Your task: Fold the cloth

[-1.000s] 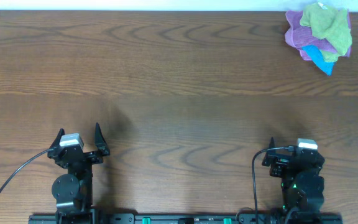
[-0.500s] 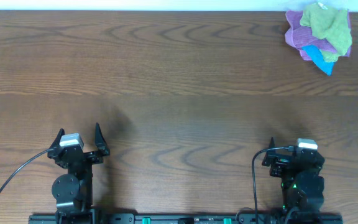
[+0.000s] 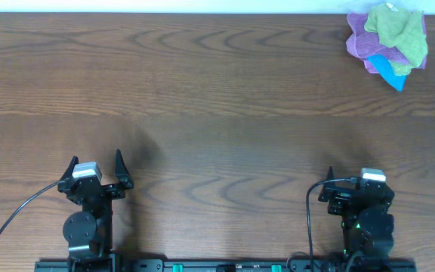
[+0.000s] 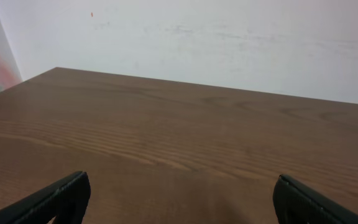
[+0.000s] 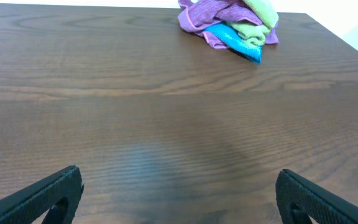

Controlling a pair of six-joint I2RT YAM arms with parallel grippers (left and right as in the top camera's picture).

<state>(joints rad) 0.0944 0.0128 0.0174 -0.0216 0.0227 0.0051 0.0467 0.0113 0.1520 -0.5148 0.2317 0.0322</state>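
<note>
I see my left end effector (image 4: 182,186) and right end effector (image 5: 179,180) wide apart; the lime-green cloth (image 3: 393,29) lies crumpled atop a purple cloth (image 3: 357,44).

The brown wood-grain table (image 3: 217,113) bore one crumpled heap at its far right corner: a purple cloth (image 3: 359,44) and a blue cloth (image 3: 390,72), with the lime-green cloth (image 3: 395,29) on top.

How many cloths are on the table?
3, piled at the far right corner: green cloth on top, purple cloth beneath, blue cloth at the near edge. More may be hidden.
</note>
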